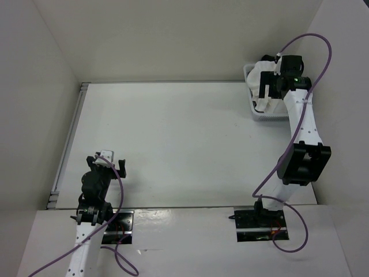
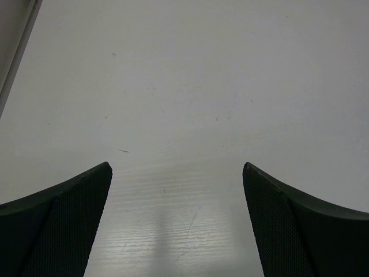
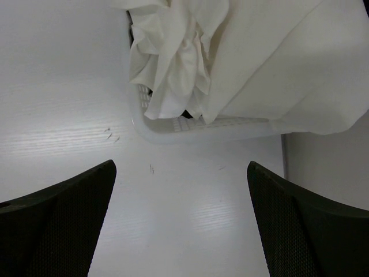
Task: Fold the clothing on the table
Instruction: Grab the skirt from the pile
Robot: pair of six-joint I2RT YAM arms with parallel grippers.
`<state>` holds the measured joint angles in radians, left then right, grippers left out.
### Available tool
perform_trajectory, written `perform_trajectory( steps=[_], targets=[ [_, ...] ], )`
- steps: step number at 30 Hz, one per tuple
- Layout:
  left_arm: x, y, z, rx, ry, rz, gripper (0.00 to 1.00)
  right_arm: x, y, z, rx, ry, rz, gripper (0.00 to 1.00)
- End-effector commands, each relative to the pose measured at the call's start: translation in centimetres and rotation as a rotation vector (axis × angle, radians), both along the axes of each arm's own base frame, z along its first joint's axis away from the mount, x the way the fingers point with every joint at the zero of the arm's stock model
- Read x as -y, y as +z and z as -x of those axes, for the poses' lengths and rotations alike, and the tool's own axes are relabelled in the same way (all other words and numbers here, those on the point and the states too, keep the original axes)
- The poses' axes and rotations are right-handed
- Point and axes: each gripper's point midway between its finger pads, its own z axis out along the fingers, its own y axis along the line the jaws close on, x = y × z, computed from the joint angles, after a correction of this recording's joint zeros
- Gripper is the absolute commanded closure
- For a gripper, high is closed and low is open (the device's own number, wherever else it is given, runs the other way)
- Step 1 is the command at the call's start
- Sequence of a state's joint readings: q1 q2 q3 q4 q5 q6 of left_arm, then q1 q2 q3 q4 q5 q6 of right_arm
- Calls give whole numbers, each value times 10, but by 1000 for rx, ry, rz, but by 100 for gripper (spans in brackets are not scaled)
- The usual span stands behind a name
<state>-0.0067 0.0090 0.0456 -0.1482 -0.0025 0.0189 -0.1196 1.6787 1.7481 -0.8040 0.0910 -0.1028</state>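
left jaws: wide apart, holding nothing, poised over bare tabletop
left arm: folded back close to its base, near-left
right jaws: wide apart, empty, just short of the basket
right arm: stretched toward the far-right corner
clothing: white, crumpled, heaped in the basket and spilling over its rim

**Camera Placement Findings**

Top external camera looks steeply down from behind the near edge over the whole desk. Left wrist camera faces the desk closely. Right wrist camera faces the basket closely; overhead view shares it.
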Motion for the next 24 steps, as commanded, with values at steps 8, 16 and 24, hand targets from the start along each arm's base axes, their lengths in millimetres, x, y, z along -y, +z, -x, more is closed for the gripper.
perform_trajectory(
  steps=[8,16,24],
  targets=[
    [0,22,-4,145,6,18,0,3,19,-50,98,26,0,2],
    [0,22,-4,145,6,18,0,12,-4,-79,84,17,-1,2],
    [0,22,-4,145,6,18,0,16,-15,-110,84,23,6,7]
  ],
)
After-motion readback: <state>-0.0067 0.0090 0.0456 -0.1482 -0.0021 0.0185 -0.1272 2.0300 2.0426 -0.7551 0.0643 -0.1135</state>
